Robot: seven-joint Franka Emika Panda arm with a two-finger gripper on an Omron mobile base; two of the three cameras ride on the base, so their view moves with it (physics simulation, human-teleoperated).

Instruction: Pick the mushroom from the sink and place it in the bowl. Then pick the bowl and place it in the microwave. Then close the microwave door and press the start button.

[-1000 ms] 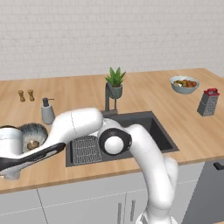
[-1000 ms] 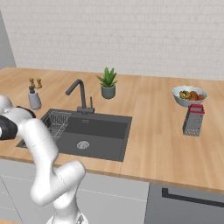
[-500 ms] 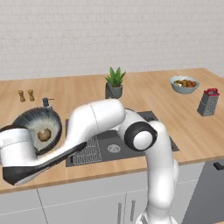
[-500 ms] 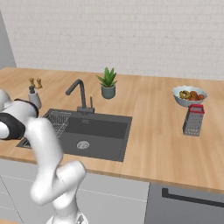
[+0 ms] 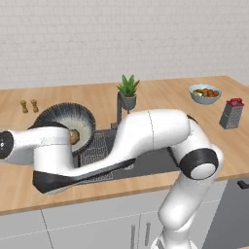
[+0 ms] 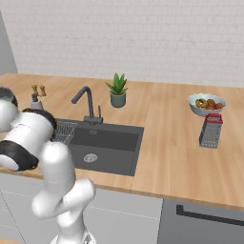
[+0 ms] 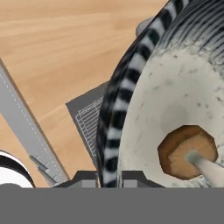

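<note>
Striped bowl (image 7: 131, 78) (speckled inside), gripped

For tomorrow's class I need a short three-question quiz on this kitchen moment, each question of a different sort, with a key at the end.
1. True or false: the mushroom lies inside the bowl.
2. Multiple choice: the gripper is shut on A) the faucet, B) the bowl's rim, C) the grater.
3. Short answer: what stands on the counter just in front of the light-blue bowl of food?

Key
1. True. The hand view shows it resting on the pale speckled inside.
2. B. The two fingertips sit either side of the striped rim, and in the left base view the bowl is lifted and tilted above the wire rack.
3. The grater, upright, with a red top.
</note>
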